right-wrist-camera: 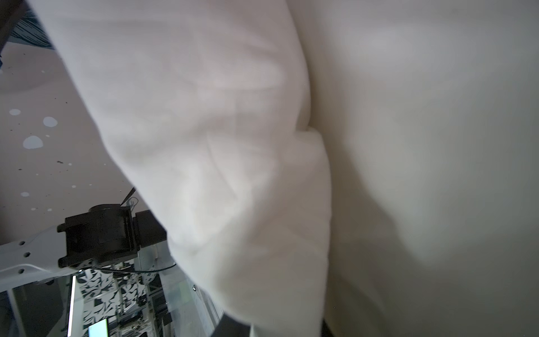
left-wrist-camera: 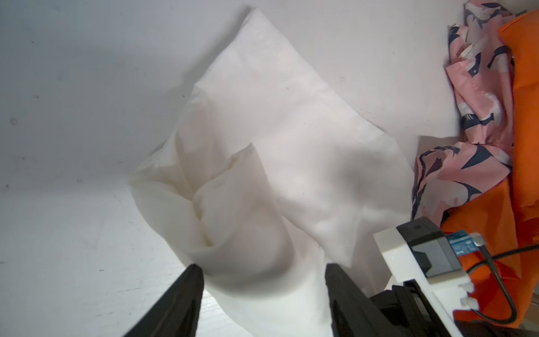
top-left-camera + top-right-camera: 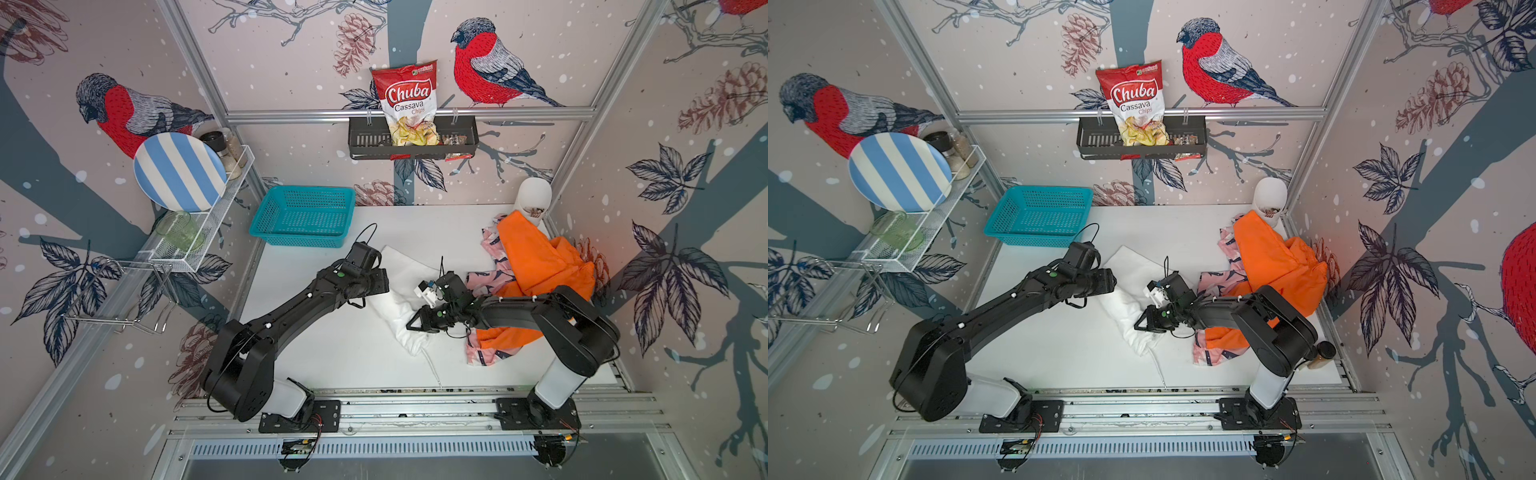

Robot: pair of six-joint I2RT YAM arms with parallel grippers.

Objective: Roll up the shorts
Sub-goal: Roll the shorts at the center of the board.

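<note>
**Both top views:** white shorts [image 3: 399, 307] lie mid-scene, with orange shorts [image 3: 536, 257] and pink shorts [image 3: 486, 278] heaped beside them.

**Left wrist:** the left gripper [image 2: 262, 271] stands wide, straddling the apparently half-made roll.

**Right wrist:** the right gripper [image 1: 274, 324] is smothered in cloth, so its state cannot be told.

**Next, probably:** regrip and keep rolling.

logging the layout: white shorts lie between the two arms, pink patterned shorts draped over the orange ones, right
Reversed: the orange shorts are draped over the pink patterned shorts, shown in both top views. The white shorts part is right.
</note>
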